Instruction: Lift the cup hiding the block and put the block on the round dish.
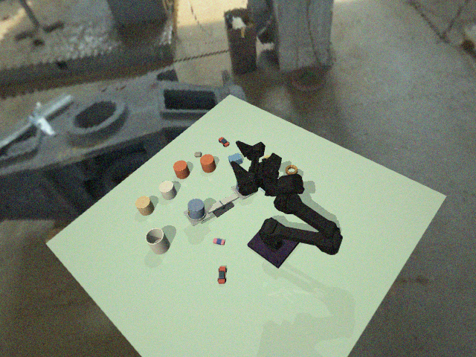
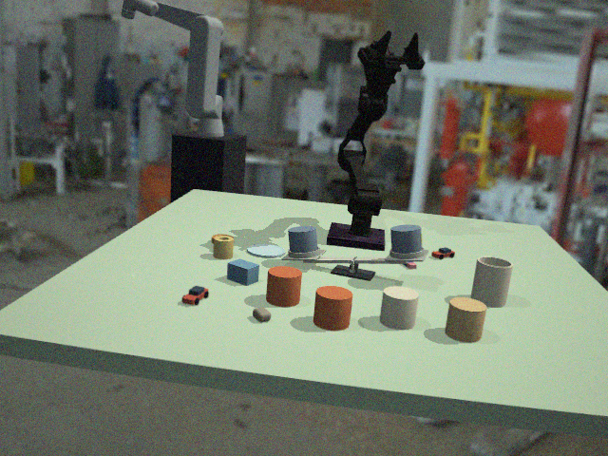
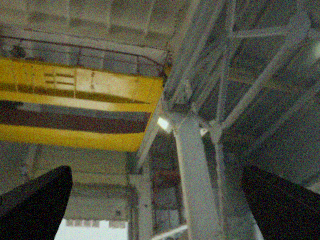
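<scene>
One blue-grey cup stands on the balance's raised end. The other blue-grey cup stands on its lower end, nearer the dish; the arm hides it in the top view. The balance beam tilts down toward the dish side. The pale round dish lies beside the lower end with no cup above it. The hidden block is not visible. My gripper is open and empty, high above the table, pointing upward away from both cups.
Two orange cylinders, a white one, a tan one and a hollow tumbler stand around the balance. A blue box, a yellow cylinder and toy cars are also there.
</scene>
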